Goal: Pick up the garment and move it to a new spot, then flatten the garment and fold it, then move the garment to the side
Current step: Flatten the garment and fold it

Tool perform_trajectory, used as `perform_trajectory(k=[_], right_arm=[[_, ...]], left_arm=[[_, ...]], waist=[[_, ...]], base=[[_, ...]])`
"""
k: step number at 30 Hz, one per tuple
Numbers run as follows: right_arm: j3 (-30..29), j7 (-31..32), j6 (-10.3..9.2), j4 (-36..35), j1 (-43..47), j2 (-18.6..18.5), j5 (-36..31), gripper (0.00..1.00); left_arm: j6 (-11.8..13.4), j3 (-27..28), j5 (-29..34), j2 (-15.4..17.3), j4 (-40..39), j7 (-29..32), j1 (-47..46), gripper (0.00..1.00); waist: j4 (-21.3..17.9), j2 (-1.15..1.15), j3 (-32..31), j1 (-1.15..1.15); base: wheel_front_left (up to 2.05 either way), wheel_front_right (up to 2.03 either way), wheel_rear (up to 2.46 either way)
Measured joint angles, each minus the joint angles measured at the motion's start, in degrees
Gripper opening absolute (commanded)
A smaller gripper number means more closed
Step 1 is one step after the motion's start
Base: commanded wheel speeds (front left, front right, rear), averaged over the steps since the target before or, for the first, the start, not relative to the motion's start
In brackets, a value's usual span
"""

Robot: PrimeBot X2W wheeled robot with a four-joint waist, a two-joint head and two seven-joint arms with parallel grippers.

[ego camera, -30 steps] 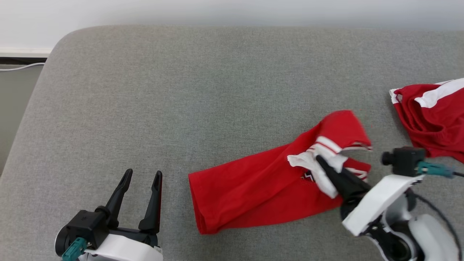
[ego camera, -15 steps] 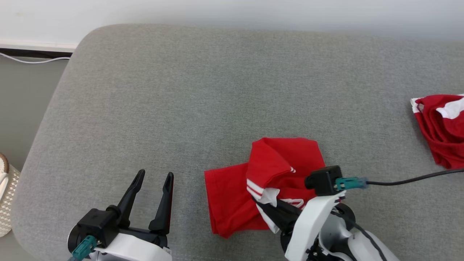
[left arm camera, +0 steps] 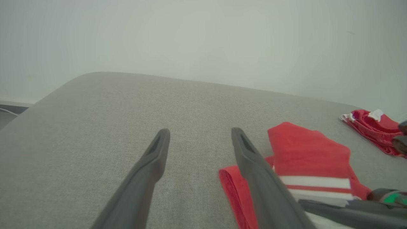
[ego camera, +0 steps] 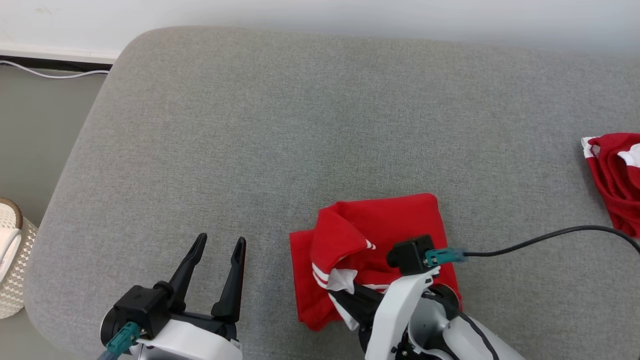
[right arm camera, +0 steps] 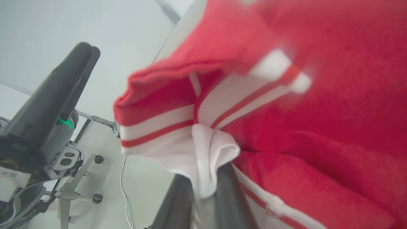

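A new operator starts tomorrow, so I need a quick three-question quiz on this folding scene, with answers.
1. True or false: the left gripper holds the red garment.
2. The right gripper is shut on: A) the garment's white-striped edge, B) a cable, C) nothing.
3. Fill in: a second red garment lies at the head view's ___ edge.
Key: 1 false; 2 A; 3 right.

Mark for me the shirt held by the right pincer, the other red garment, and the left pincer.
shirt [ego camera: 400, 220]: head view, on its flat red top layer.
other red garment [ego camera: 617, 175]: head view, on its red body at the right edge.
left pincer [ego camera: 221, 240]: head view, midway between its two fingertips.
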Motion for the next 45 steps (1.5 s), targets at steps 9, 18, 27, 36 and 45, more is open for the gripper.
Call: perform_trajectory(k=[9, 18, 27, 36, 45], right_arm=[[6.7, -4.4, 0.0, 5.2, -5.0, 0.0, 5.6, 1.0], [11.2, -5.9, 0.0, 3.9, -7.1, 0.0, 10.0, 1.0], [12.1, -16.1, 0.01, -5.9, -7.9, -6.6, 5.1, 1.0], [-2.7, -28.8, 0.01, -5.8, -0.8, -13.1, -9.3, 1.0], [-20.7, -29.7, 0.01, -13.8, 12.0, -12.0, -24.6, 1.0]], left_arm=[[-0.6, -0.4, 0.0, -0.2, 0.8, -0.2, -1.4, 1.0], [-0.7, -0.3, 0.0, -0.3, 1.1, -0.5, -1.9, 1.0], [-0.7, 0.1, 0.0, 0.0, 1.3, -0.5, -1.9, 1.0], [0.1, 1.3, 0.0, 1.9, 0.6, -0.4, -1.0, 1.0], [2.7, 2.5, 0.0, 3.5, -0.6, 0.8, 0.9, 1.0]], waist=[[-0.4, 0.0, 0.5, 0.0], [-1.4, 0.0, 0.2, 0.0], [-3.2, 0.0, -1.0, 0.0], [-5.2, 0.0, -3.2, 0.0], [-7.1, 0.0, -5.6, 0.0]], base=[[0.0, 0.0, 0.0], [0.0, 0.0, 0.0], [0.0, 0.0, 0.0], [0.0, 0.0, 0.0], [0.0, 0.0, 0.0]])
